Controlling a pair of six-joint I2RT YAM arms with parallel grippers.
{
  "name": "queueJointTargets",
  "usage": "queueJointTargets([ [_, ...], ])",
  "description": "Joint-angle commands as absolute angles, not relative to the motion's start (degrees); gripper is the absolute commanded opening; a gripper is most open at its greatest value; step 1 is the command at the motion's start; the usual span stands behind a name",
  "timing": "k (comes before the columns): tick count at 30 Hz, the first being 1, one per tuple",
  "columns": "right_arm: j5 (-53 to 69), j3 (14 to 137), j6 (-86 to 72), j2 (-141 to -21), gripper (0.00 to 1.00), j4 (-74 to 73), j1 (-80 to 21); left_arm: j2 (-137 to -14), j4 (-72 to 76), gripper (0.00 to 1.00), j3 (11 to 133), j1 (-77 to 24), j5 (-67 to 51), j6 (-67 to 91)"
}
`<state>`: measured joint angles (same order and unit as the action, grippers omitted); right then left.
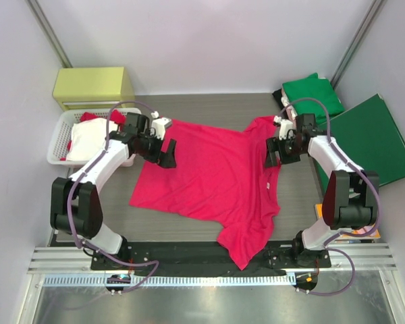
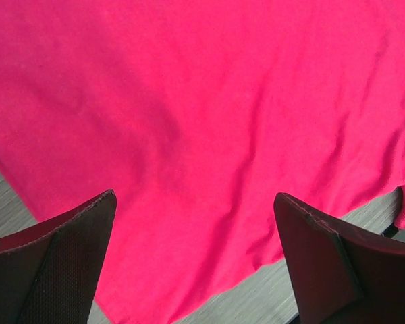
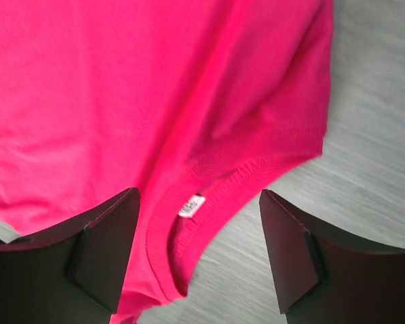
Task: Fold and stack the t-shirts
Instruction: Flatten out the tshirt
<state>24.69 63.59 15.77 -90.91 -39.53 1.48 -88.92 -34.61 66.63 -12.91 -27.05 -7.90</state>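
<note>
A bright pinkish-red t-shirt point(image 1: 209, 172) lies spread on the grey table, one corner hanging towards the near edge. My left gripper point(image 1: 166, 152) hovers open over its left edge; in the left wrist view the cloth point(image 2: 202, 101) fills the space between the fingers of the gripper point(image 2: 194, 197). My right gripper point(image 1: 273, 152) stands open over the collar. The right wrist view shows the neck label point(image 3: 191, 204) and collar rim between the spread fingers of that gripper point(image 3: 199, 194), which touch nothing. A folded green t-shirt point(image 1: 314, 94) lies at the back right. A pale t-shirt point(image 1: 88, 138) fills the basket.
A white basket point(image 1: 54, 145) stands at the left, with a bit of red cloth point(image 1: 91, 117) in it. Behind it is a yellow-green box point(image 1: 94, 86). A flat dark-green folder point(image 1: 371, 138) lies at the right, by the wall.
</note>
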Motion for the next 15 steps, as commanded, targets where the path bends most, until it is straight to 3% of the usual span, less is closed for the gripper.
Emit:
queueJointTargets([
  [1,23.47,66.62,10.64,-90.97,0.76,-36.13,0.26,-91.84,-31.82,1.0,65.3,-14.76,-27.6,-7.3],
  [7,22.33,63.99,10.63,-89.83,0.7,-35.42,0.18,-93.35,-29.19,1.0,63.29,-16.0,-26.99,-5.89],
  [8,21.02,63.03,10.72,-89.39,0.38,-35.16,0.18,-92.99,-27.61,0.93,62.15,-16.0,-27.24,-5.63],
  [10,20.48,61.62,10.81,-87.28,0.15,-34.54,0.18,-92.12,-26.63,0.74,61.79,-16.0,-27.07,-4.93],
  [11,20.57,60.48,10.72,-86.75,0.01,-34.28,0.18,-91.67,-26.37,0.45,61.87,-16.0,-26.64,-5.01],
  [13,21.53,59.07,10.81,-84.12,0.01,-33.66,0.18,-90.19,-26.28,0.03,61.96,-16.0,-25.76,-5.01],
  [15,21.62,57.83,10.72,-82.63,0.01,-33.49,0.0,-89.48,-26.37,0.0,61.88,-16.0,-26.19,-5.1],
])
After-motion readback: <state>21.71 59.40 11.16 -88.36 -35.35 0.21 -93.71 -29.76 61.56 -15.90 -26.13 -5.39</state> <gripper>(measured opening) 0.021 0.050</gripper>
